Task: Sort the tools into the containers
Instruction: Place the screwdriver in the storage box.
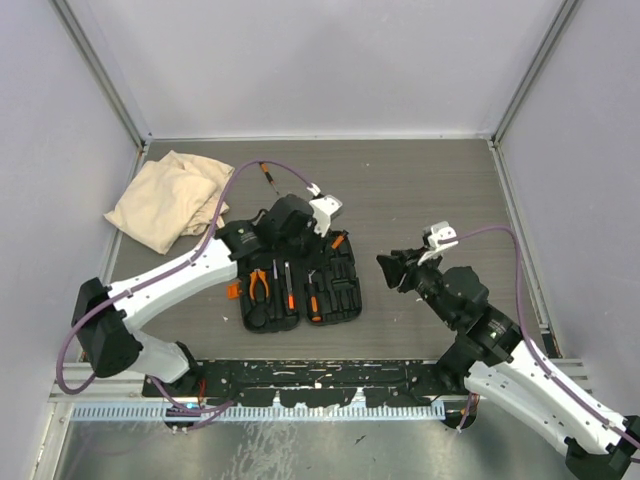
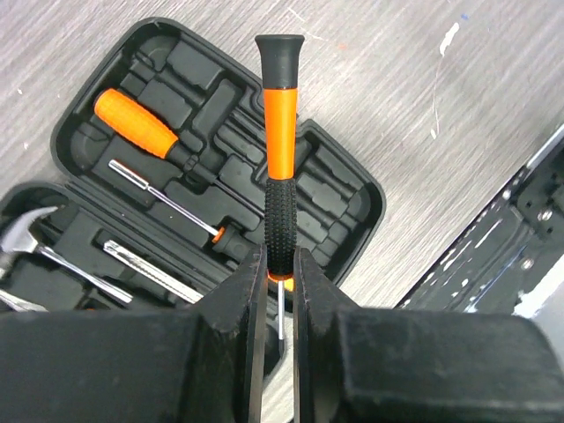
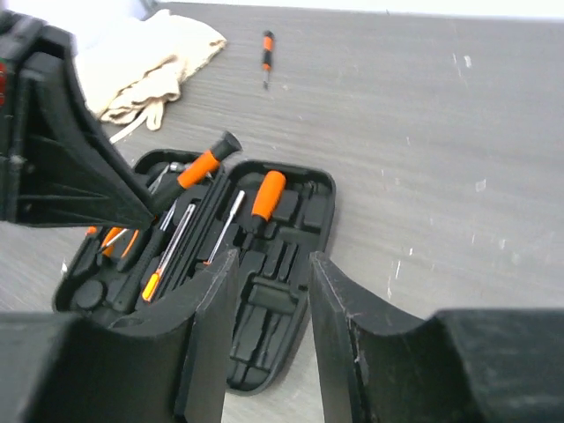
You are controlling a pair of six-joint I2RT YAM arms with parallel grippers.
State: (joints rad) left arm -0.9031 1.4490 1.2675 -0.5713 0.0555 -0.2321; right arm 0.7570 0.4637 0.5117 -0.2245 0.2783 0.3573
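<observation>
An open black tool case (image 1: 335, 290) lies mid-table. It holds pliers (image 1: 259, 285), screwdrivers (image 1: 289, 288) and a hammer (image 2: 22, 233). A fat orange-handled screwdriver (image 2: 137, 123) lies in its right half, also in the right wrist view (image 3: 267, 194). My left gripper (image 2: 279, 264) is shut on a thin orange-and-black screwdriver (image 2: 280, 132), held over the case's right half (image 1: 338, 240). Another small screwdriver (image 1: 267, 175) lies on the table behind the case. My right gripper (image 3: 269, 264) is open and empty, right of the case (image 1: 395, 270).
A beige cloth bag (image 1: 170, 195) lies at the back left, also in the right wrist view (image 3: 150, 62). Grey walls close the table on three sides. A black rail (image 1: 320, 375) runs along the near edge.
</observation>
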